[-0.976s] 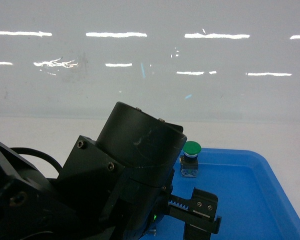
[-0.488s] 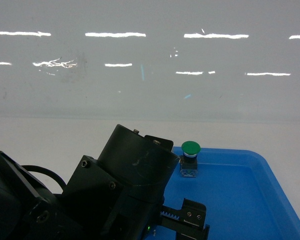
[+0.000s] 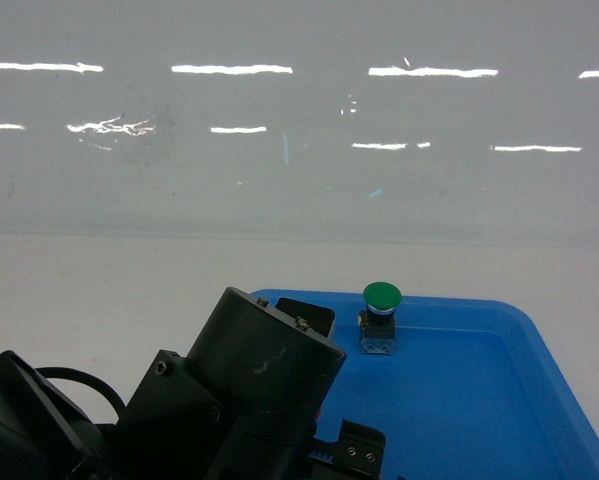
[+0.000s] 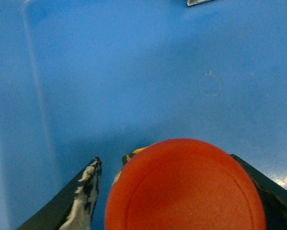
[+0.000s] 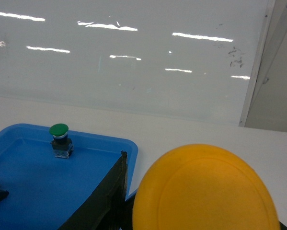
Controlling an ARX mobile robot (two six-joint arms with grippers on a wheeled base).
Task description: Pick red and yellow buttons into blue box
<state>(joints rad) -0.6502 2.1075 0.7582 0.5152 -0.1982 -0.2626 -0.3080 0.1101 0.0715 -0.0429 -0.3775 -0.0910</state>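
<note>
- The left gripper (image 4: 172, 191) has its dark fingers (image 4: 83, 191) either side of the round red-capped push button (image 4: 186, 189), whose cap fills the lower part of the left wrist view; the fingers are still closing and the button is not yet held, and any contact on its base is hidden under the cap
- Beneath it lies smooth blue plastic, apparently the floor of the shallow blue plastic tray (image 3: 499, 400); a sliver of yellow shows at the cap's edge, and I cannot tell what it is
- The right gripper (image 5: 200, 201) carries the round yellow-capped push button (image 5: 205, 189), its cap large in the right wrist view, one dark finger (image 5: 107, 191) visible on the left; it hangs over the pale table (image 5: 196, 129), just beside the tray's corner
- A green-capped push button (image 3: 381, 318) on a small dark base stands upright near the tray's far rim, and it is not part of the job
- The large blue crate is not in any view
- Judged step: only the yellow button is gripped and ready to be carried; the left gripper is still closing on the red one
- Next move: finish closing on the red button, lift it clear of the tray rim, bring both arms over the crate, then part the fingers only once above its opening
</note>
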